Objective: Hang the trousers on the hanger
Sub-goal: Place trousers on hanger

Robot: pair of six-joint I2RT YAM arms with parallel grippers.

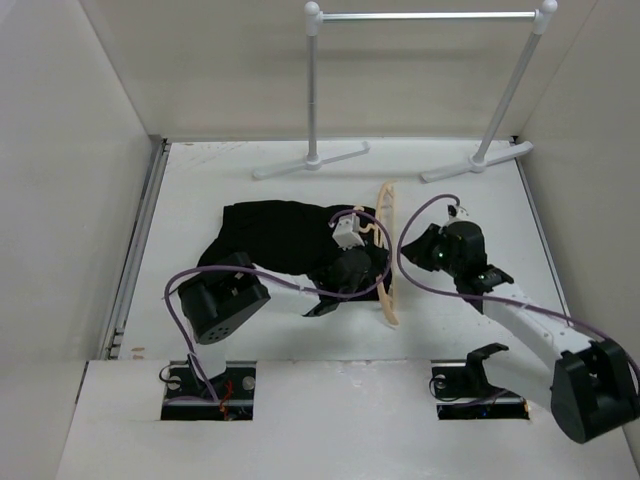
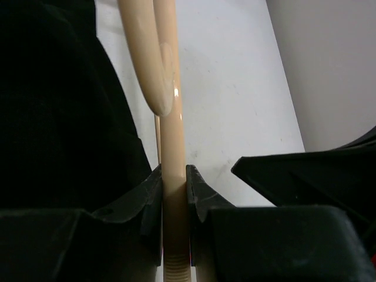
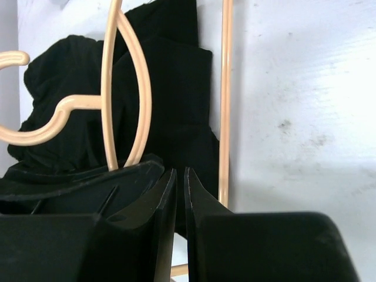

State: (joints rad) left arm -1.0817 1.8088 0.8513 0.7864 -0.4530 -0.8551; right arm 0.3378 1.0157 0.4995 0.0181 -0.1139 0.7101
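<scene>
The black trousers point(image 1: 270, 232) lie bunched on the white table, left of centre. The tan wooden hanger point(image 1: 388, 215) is held upright along their right edge. My left gripper point(image 1: 378, 280) is shut on the hanger's curved shoulder; in the left wrist view point(image 2: 174, 176) the shoulder fills the gap between the jaws, with trousers point(image 2: 59, 106) to the left. My right gripper point(image 1: 410, 245) is just right of the hanger. In the right wrist view point(image 3: 180, 173) its jaws are together and empty, with the hanger point(image 3: 225, 100), its hook point(image 3: 35, 135) and the trousers point(image 3: 170, 88) beyond them.
A white garment rail point(image 1: 430, 16) stands at the back on two feet point(image 1: 310, 160). White walls close in the table on the left, right and back. Purple cables point(image 1: 420, 285) loop over both arms. A black part point(image 2: 317, 170) sits close on the right in the left wrist view.
</scene>
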